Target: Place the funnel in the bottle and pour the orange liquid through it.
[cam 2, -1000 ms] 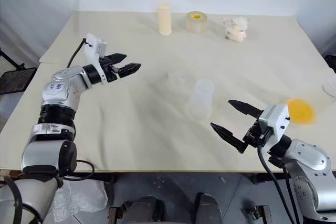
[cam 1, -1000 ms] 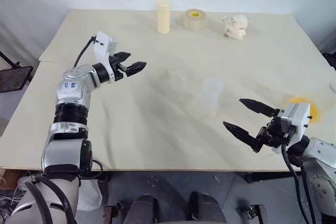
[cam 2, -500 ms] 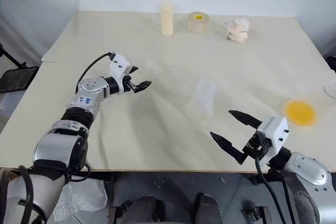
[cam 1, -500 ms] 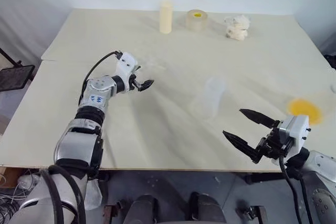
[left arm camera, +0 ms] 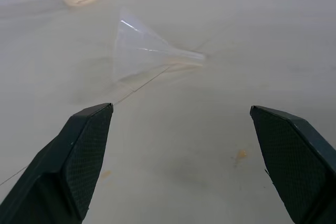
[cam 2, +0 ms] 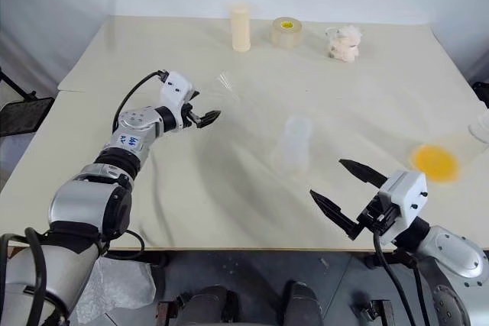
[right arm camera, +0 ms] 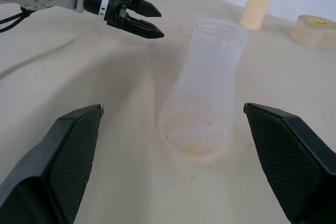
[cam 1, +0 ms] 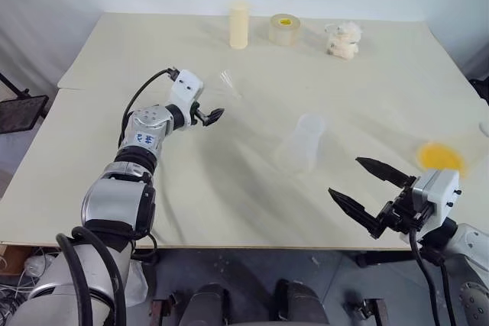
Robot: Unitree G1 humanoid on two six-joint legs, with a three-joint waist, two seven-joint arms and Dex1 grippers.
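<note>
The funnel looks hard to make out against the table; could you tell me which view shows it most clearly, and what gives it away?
Left wrist view: the funnel lies on its side on the table, its rim catching a bright glint. Left eye view: it is a faint, nearly invisible outline.

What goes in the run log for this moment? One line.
left gripper: open, near small clear plastic funnel | right gripper: open, empty | tall clear plastic bottle: upright

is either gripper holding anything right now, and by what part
Nothing is held. The left gripper is open short of the funnel; the right gripper is open, facing the bottle.
</note>
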